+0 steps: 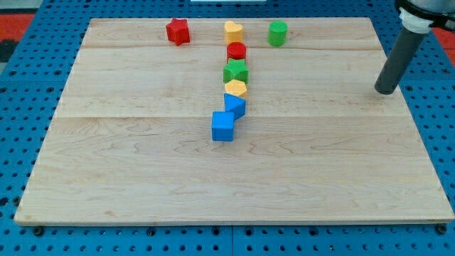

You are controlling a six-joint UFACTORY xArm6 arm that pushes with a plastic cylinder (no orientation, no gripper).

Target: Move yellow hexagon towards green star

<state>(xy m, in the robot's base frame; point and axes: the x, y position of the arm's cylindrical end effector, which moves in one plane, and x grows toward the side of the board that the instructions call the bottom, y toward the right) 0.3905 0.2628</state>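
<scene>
**A:** From where you stand, what's on the bench [142, 178]?

**B:** One camera view only. A pale wooden board on a blue pegboard. Down its middle runs a crooked chain of blocks. At the view's top is a yellow heart [233, 31], then a red cylinder [237, 51] just below it, then the green star [236, 71], then the yellow hexagon [236, 88].

**A:** So the hexagon is already by the star?

**B:** Touching it, as far as I can tell, right under it toward the view's bottom. Below the hexagon sits a blue block [235, 105] whose shape I can't make out, and a blue cube [222, 126] lower still, slightly to the view's left.

**A:** Anything off the chain?

**B:** A red star [178, 31] near the top edge, left of the heart, and a green cylinder [277, 33] to the heart's right.

**A:** And the tool?

**B:** It's a plain dark rod, no jaws to be apart or together. My tip [386, 92] rests near the board's right edge, well apart from every block, touching none, level roughly with the hexagon.
</scene>
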